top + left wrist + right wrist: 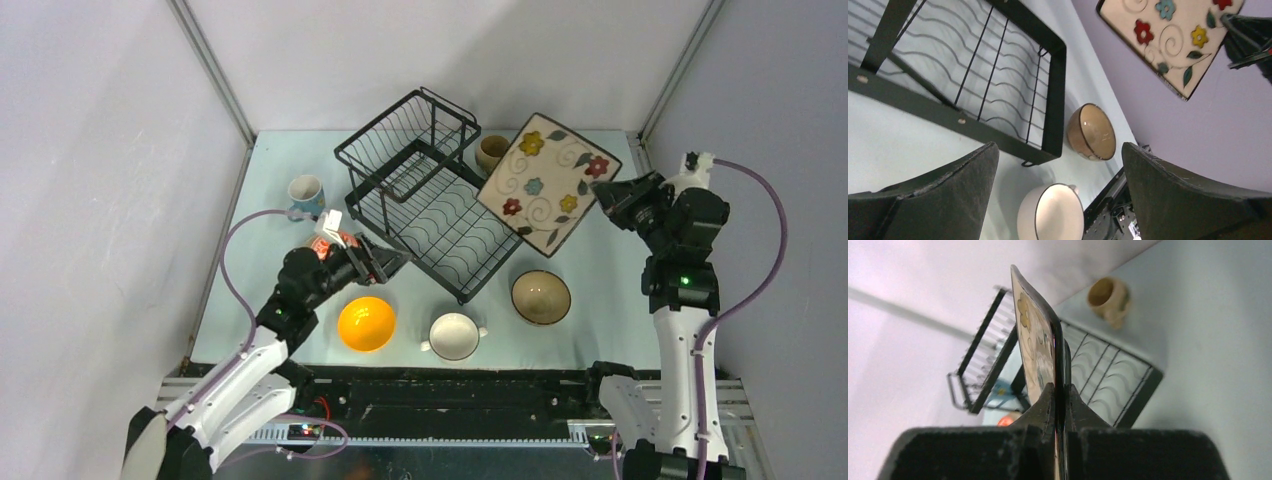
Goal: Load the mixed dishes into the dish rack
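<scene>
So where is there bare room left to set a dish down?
The dish rack has nothing in its slotted tray or basket. Bare table lies right of the tan bowl. The near row is crowded: orange-yellow bowl, white two-handled bowl, tan bowl.

Cream plate with red, blue, yellow flowers; black rack; orange-yellow bowl.

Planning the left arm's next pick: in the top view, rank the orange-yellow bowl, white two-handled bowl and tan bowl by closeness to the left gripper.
1. orange-yellow bowl, right by the left gripper, on its near side.
2. white two-handled bowl, centre of the near edge.
3. tan bowl, farther right.
</scene>
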`<act>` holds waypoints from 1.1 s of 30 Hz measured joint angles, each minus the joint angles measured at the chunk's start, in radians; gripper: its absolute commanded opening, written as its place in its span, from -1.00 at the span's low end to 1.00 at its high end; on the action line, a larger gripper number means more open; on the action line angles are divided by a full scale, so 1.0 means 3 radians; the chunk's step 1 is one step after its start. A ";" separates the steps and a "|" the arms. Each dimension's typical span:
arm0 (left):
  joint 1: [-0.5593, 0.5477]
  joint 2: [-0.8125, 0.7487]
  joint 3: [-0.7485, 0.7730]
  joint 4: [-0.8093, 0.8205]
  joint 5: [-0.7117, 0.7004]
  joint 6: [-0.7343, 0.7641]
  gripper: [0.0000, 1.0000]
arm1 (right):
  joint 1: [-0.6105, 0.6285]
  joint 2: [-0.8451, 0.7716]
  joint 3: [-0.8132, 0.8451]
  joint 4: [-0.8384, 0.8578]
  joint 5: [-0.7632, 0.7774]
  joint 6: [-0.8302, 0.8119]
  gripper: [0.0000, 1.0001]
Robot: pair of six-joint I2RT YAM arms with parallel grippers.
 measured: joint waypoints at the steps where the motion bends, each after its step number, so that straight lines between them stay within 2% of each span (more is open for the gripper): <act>1: 0.0000 0.0023 0.0051 0.0013 0.0008 0.0000 1.00 | 0.0009 0.0031 0.0000 0.0023 -0.0134 0.0055 -1.00; 9: 0.0000 0.0398 0.0537 0.0303 0.0111 -0.0028 0.99 | 0.0212 0.0312 0.0000 0.0254 -0.1085 0.0430 -1.00; 13: -0.0005 0.0708 0.0661 0.0567 0.0291 -0.0149 0.98 | 0.0384 0.0319 0.0000 0.0431 -0.1307 0.0518 -1.00; 19: -0.0100 0.0918 0.0788 0.0703 0.0455 -0.0261 0.82 | 0.0684 0.0322 0.0000 0.0539 -0.1417 0.0523 -1.00; 21: -0.0148 0.0938 0.0827 0.0763 0.0518 -0.0282 0.57 | 0.0788 0.0329 0.0000 0.0549 -0.1414 0.0509 -1.00; 22: -0.0165 0.0947 0.0843 0.0797 0.0543 -0.0305 0.28 | 0.0835 0.0337 0.0000 0.0552 -0.1413 0.0506 -1.00; 23: -0.0183 0.0958 0.0858 0.0829 0.0566 -0.0317 0.08 | 0.0880 0.0348 0.0000 0.0559 -0.1410 0.0502 -1.00; 24: -0.0200 0.0975 0.0874 0.0872 0.0601 -0.0322 -0.48 | 0.0930 0.0364 0.0000 0.0570 -0.1408 0.0497 -1.00; 26: -0.0221 0.1016 0.0880 0.0977 0.0657 -0.0385 -0.93 | 0.1008 0.0390 0.0000 0.0577 -0.1405 0.0482 -1.00; 27: -0.0226 0.1036 0.0880 0.1029 0.0703 -0.0403 -0.97 | 0.1049 0.0408 0.0000 0.0585 -0.1385 0.0449 -0.99; 29: -0.0211 0.1080 0.0868 0.1236 0.0772 -0.0579 -1.00 | 0.1057 0.0448 0.0003 0.0649 -0.1322 0.0393 -0.75; 31: -0.0192 0.1143 0.0827 0.1475 0.0786 -0.0708 -1.00 | 0.1054 0.0473 0.0024 0.0721 -0.1310 0.0393 -0.20; 33: -0.0184 0.1200 0.0759 0.1677 0.0793 -0.0797 -1.00 | 0.1077 0.0482 0.0065 0.0750 -0.1334 0.0394 0.09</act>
